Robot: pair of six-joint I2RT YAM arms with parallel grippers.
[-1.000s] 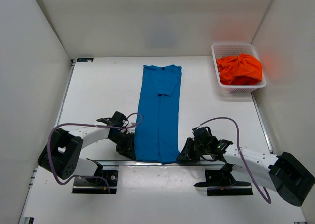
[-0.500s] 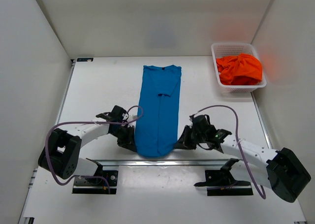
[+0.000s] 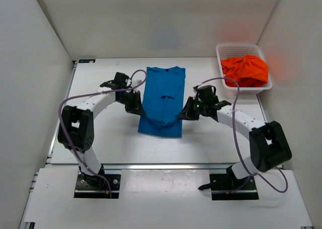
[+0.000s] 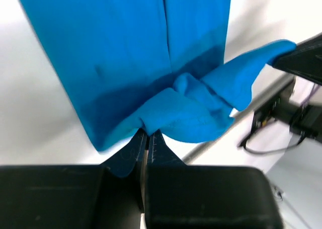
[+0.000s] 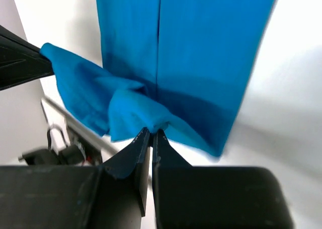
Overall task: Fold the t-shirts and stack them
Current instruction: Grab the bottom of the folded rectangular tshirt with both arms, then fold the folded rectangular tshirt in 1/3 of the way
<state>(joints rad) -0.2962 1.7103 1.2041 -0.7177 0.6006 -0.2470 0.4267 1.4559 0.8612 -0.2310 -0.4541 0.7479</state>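
The blue t-shirt [image 3: 164,85], folded into a long strip, lies in the middle of the table with its collar at the far end. Its near hem is raised and doubled back over the strip. My left gripper [image 3: 137,108] is shut on the hem's left corner [image 4: 161,119]. My right gripper [image 3: 185,113] is shut on the right corner [image 5: 136,113]. In both wrist views the hem sags between the two grips above the flat cloth [image 4: 121,48]. The orange t-shirt [image 3: 245,70] lies crumpled in the white basket [image 3: 227,50].
The basket stands at the far right corner, against the right wall. White walls close in the table on the left, back and right. A metal rail [image 3: 166,166] runs along the table's near edge, with both arm bases on its near side.
Both grippers closed on the hem at the near edge, then carried it up and away towards the collar. The strip now looks about seven tenths as long.
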